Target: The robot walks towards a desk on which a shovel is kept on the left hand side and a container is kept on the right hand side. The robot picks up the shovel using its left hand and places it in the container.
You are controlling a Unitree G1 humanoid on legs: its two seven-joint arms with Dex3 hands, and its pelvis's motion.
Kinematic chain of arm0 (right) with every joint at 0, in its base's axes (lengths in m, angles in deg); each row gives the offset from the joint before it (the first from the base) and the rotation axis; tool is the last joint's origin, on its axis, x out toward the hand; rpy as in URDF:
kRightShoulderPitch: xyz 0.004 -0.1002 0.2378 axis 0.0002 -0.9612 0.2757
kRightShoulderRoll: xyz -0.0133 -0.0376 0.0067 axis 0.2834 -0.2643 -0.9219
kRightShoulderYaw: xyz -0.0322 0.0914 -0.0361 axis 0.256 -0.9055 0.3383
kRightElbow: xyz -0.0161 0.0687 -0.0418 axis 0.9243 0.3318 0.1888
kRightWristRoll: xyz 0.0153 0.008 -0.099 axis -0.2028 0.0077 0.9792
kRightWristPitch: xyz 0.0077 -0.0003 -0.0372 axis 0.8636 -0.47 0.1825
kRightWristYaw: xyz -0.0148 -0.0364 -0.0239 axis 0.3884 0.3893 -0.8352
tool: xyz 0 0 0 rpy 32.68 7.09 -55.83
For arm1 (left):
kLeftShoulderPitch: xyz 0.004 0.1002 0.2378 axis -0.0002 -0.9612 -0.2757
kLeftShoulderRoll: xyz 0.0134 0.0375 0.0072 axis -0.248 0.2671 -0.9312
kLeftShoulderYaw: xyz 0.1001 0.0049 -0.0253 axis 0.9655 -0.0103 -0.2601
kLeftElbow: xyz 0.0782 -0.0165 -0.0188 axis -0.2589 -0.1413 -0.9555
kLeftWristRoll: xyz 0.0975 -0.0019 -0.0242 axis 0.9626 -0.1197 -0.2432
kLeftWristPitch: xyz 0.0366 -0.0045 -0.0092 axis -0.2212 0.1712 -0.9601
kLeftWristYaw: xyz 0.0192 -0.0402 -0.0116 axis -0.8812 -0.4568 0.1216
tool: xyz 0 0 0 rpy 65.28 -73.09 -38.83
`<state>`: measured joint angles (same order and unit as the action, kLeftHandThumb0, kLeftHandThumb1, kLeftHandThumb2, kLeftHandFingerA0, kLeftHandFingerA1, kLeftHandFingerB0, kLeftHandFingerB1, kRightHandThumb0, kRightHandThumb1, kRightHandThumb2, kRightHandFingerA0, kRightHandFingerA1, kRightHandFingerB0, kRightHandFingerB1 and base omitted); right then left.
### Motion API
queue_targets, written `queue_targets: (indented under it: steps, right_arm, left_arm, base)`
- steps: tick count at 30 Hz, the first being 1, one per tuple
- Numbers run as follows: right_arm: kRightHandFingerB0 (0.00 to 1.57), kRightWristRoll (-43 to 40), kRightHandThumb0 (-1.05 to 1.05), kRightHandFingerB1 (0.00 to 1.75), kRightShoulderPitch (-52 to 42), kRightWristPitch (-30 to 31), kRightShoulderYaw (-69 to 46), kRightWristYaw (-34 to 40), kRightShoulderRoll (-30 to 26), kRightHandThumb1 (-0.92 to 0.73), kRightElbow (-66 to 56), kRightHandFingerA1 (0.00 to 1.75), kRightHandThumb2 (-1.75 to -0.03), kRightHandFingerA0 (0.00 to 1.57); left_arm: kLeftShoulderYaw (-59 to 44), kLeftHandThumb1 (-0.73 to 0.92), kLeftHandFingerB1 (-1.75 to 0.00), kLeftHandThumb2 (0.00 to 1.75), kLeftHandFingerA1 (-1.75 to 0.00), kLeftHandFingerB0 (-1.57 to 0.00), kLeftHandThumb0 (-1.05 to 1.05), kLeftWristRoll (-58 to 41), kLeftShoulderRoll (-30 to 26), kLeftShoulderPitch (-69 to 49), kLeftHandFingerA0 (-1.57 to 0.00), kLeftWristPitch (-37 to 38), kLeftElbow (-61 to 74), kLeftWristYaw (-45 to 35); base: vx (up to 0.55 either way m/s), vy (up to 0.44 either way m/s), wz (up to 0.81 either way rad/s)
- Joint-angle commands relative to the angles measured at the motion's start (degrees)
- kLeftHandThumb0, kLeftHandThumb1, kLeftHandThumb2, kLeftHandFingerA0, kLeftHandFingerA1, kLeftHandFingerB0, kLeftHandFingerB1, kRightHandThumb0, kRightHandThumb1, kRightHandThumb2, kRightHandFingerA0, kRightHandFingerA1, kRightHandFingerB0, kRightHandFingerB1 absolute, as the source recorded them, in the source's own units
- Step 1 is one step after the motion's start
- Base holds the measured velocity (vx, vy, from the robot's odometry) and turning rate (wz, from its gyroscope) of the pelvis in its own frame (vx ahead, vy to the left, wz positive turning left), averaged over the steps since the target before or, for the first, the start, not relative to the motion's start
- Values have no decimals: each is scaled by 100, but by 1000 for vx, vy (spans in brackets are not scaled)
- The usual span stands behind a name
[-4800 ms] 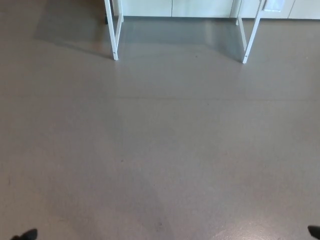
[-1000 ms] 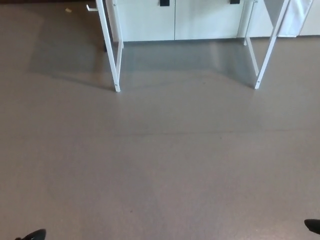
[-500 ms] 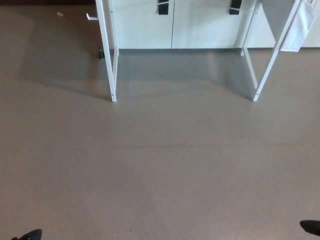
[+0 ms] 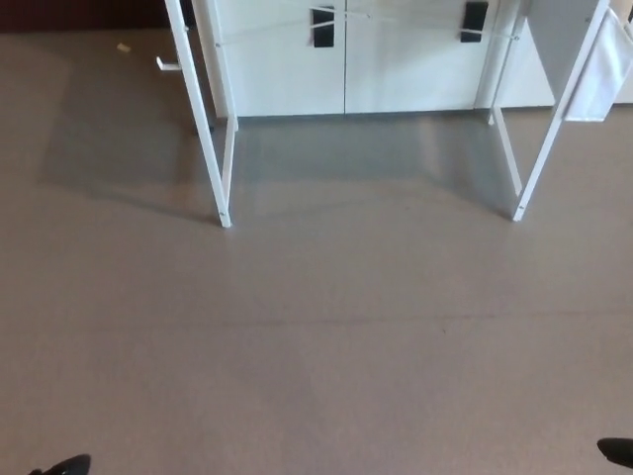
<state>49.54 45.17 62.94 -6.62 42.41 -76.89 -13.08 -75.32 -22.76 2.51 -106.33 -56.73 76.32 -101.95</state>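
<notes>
**Desk legs nearer, tabletop out of frame**

Floor (image 4: 316, 336) filled most of the head view, grey and bare. White desk legs (image 4: 220, 148) sat lower in the picture than half a second earlier, and more of the white cabinet (image 4: 396, 59) behind them showed; the whole view had shifted, so the camera had moved. Neither shovel nor container appeared. Only dark tips of the left hand (image 4: 61, 465) and right hand (image 4: 617, 451) showed at the bottom corners, whether spread or closed I could not tell.
</notes>
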Motion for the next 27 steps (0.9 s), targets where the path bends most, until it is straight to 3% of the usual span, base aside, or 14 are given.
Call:
queue_targets:
  steps: [1, 15, 27]
  right_arm:
    - [36, -38, -25, 45, 5, -21, 6, -50, -41, -59, 11, 55, -56, 59]
    - [37, -16, -25, 46, 46, 25, 29, -19, -59, -59, 30, 57, -57, 59]
    - [36, -37, -26, 45, 86, 23, 32, -44, -80, -60, 75, 55, -57, 59]
  left_arm:
    - [-13, 49, -48, 91, -56, -14, -16, 84, -79, -27, -31, 276, -18, 42]
    - [12, 49, -48, 91, -55, -15, -15, 122, -101, 21, -29, 419, -163, 62]
    - [23, 48, -48, 91, -55, -15, -16, 93, -110, 17, -29, 379, -119, 52]
  base:
    - [170, 18, -14]
    - [207, 86, -8]
    - [247, -127, 11]
